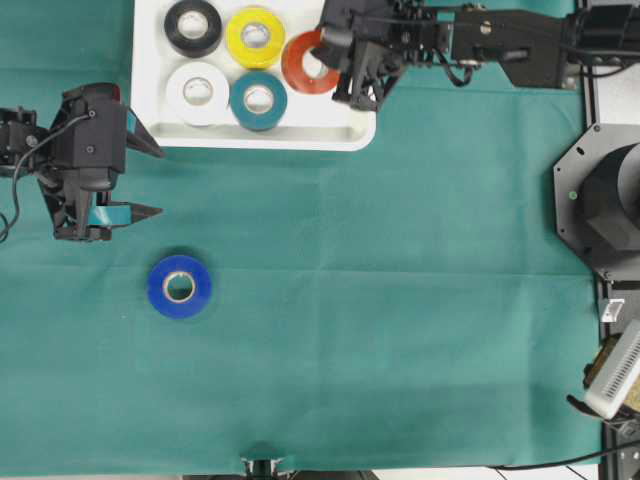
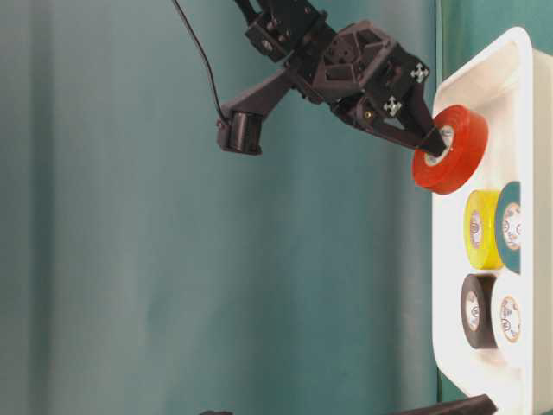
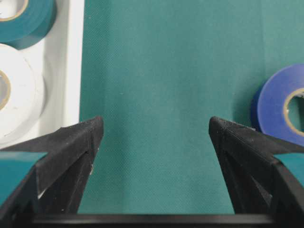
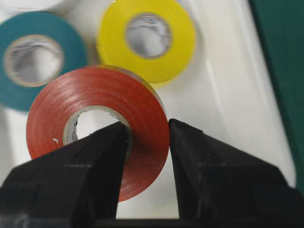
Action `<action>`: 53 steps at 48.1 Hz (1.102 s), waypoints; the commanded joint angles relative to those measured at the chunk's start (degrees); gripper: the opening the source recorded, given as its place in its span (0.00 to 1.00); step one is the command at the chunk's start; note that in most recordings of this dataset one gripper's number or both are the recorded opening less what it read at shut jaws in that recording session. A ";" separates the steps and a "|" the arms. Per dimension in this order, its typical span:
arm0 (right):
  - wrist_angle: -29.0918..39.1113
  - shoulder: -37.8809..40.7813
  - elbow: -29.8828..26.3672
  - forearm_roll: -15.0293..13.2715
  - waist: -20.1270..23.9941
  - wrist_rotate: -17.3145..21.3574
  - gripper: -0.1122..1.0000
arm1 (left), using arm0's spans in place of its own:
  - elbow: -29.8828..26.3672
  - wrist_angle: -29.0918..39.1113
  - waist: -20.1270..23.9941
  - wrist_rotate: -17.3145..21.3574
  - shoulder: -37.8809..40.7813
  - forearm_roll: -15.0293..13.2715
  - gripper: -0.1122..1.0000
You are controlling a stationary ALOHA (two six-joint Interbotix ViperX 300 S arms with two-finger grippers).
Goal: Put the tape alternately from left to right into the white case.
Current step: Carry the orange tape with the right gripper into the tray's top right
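On the left side of the counter, left gripper [image 1: 148, 180]: jaws spread wide around nothing, just outside the case's near-left corner.
Blue tape ring [image 1: 179, 287]: flat on the green cloth-covered counter [image 1: 400, 300], alone, near the left gripper, apart from it.
Shallow white plastic case with raised rim [image 1: 147, 80]: holds four flat rolls, black [image 1: 193, 27] and yellow [image 1: 255, 37] in the far row, white [image 1: 198, 93] and teal [image 1: 259, 99] in the near row.
Red-orange tape ring [image 1: 308, 62]: tilted, over the case's right end beside the yellow roll.
Right gripper [image 4: 147, 142]: clamped narrow on the red-orange ring's wall, one finger through its core.
Open room: bare cloth right of the case and across the middle of the counter.
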 commanded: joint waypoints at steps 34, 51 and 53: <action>1.41 1.14 -2.29 -1.58 -4.83 0.18 0.12 | -0.70 -0.18 -0.70 0.18 -0.44 -0.09 0.99; 4.13 1.14 -2.46 -1.58 -4.83 0.26 0.23 | -0.88 -0.18 -0.70 0.18 -0.44 -0.09 0.99; 3.87 1.14 -2.46 -1.58 -4.83 0.26 0.31 | -0.88 -0.18 -0.70 0.18 -0.44 -0.09 0.99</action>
